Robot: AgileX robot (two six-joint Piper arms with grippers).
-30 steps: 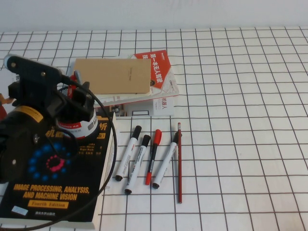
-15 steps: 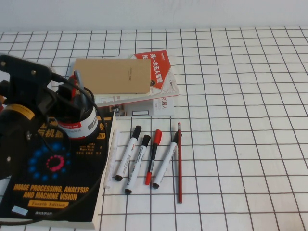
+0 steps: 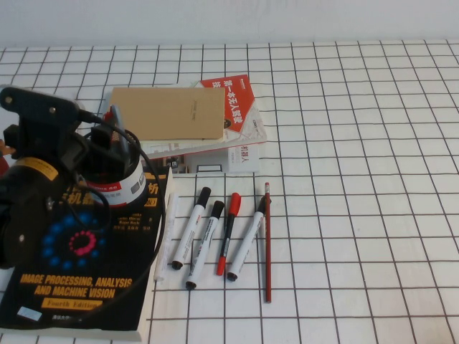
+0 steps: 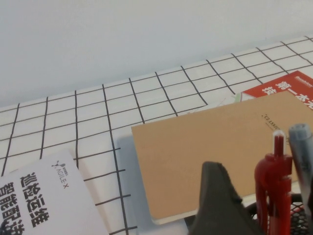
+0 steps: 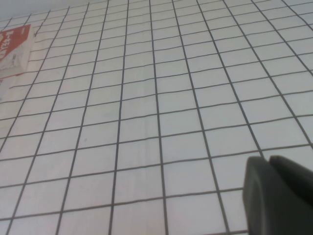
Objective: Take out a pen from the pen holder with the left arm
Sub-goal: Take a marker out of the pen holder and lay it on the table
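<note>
A black mesh pen holder [image 3: 118,185] with a white and red label stands on the black textbook [image 3: 79,276] at the left. A grey pen [image 3: 122,132] and a red pen [image 3: 109,114] stick up out of it. My left gripper [image 3: 106,147] sits right at the holder's mouth, among the pens. In the left wrist view the red pen [image 4: 274,188] and the grey pen [image 4: 299,142] rise close in front, above the mesh rim [image 4: 298,215]. My right gripper [image 5: 268,158] is shut and empty over bare grid table; its arm is outside the high view.
A brown notebook [image 3: 168,113] lies on red and white books [image 3: 240,100] behind the holder. On the table lie a white pen [image 3: 166,236], several markers [image 3: 191,228], a red-capped pen [image 3: 228,233] and a red pencil [image 3: 267,244]. A white booklet [image 4: 44,200] lies beside the holder.
The left arm has drawn back to the left over the holder, uncovering the white pen beside the book. The grey pen now shows standing out of the holder.
</note>
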